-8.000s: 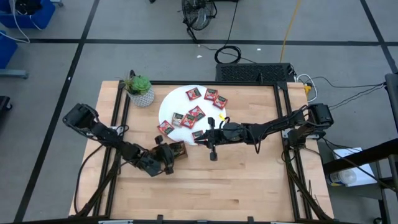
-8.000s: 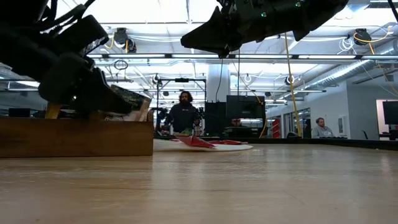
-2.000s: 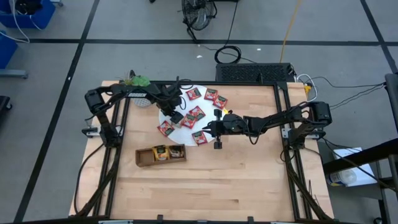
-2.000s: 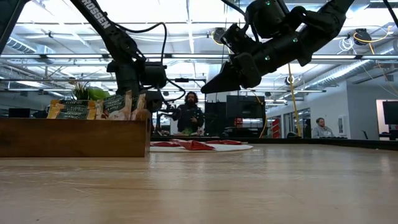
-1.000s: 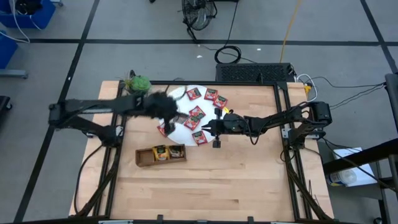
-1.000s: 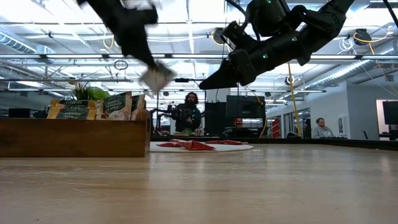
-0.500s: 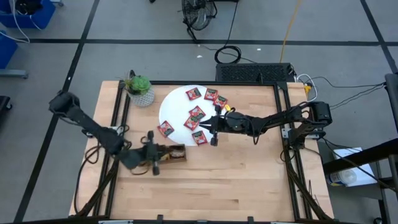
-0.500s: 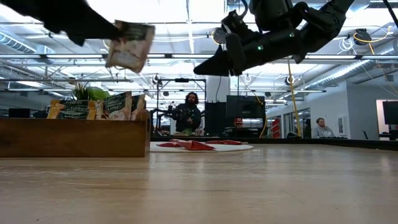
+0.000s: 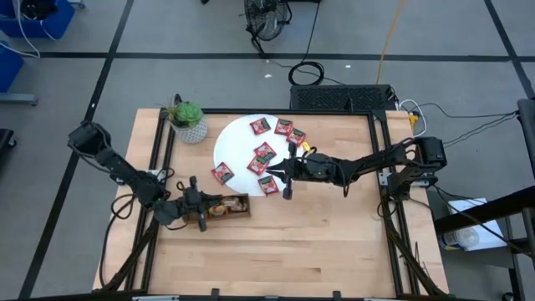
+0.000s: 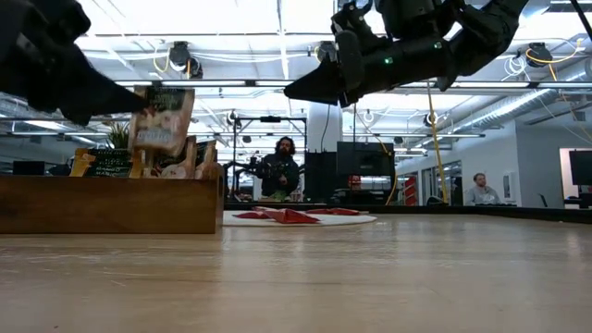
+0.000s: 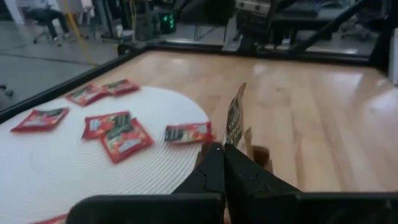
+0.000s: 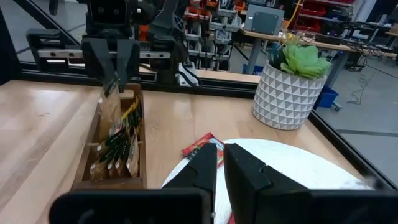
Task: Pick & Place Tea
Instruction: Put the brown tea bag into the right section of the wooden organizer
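The left gripper [image 9: 199,214] is hanging over the tray [image 9: 236,210], near the left edge of the table [image 9: 318,242]. Its fingers are pinching one grey-brown sachet [image 10: 160,120] by its top edge, so the sachet is hanging down just above the tray. In the right wrist view the sachet [image 12: 111,102] is dangling over a slot where other sachets are already standing on edge. The rest of the tea [image 9: 264,154] is lying flat on the white disc [image 9: 229,144] near the far edge of the table, beside the plant [image 9: 188,119]. The right gripper [image 9: 286,175] is hanging above the near rim of the disc, over the red sachets. Its fingers are pressed close together, and I cannot see anything between them. I think these sachets are very light and thin, like little paper pillows. They are bending easily, so a hard squeeze is not needed. The wrapping looks smooth, so one could slide away on the disc when a finger is pushing on it. I think the best place to take hold is an edge or a corner, with one finger slipping under it. The one in the left gripper is swinging free, so it could catch on the tray wall when it is going down.
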Robot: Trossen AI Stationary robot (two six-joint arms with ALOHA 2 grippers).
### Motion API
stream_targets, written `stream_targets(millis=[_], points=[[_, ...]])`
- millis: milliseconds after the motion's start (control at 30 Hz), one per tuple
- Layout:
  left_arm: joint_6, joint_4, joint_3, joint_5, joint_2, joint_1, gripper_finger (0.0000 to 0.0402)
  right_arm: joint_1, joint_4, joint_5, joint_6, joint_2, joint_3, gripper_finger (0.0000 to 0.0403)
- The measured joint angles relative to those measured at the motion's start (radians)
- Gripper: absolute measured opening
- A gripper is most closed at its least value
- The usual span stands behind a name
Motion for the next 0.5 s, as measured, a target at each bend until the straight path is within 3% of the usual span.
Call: stream_targets(millis=[267, 500], points=[[0.035, 0.035, -0.006, 0.066, 0.024, 0.003, 0.0000, 0.001, 0.006, 0.000, -0.001, 0.000, 0.000, 0.0018], [-0.001, 0.093, -0.006, 0.098, 0.124, 0.052, 0.0000, 0.001, 0.007, 0.000, -0.002, 0.000, 0.000, 0.0018]])
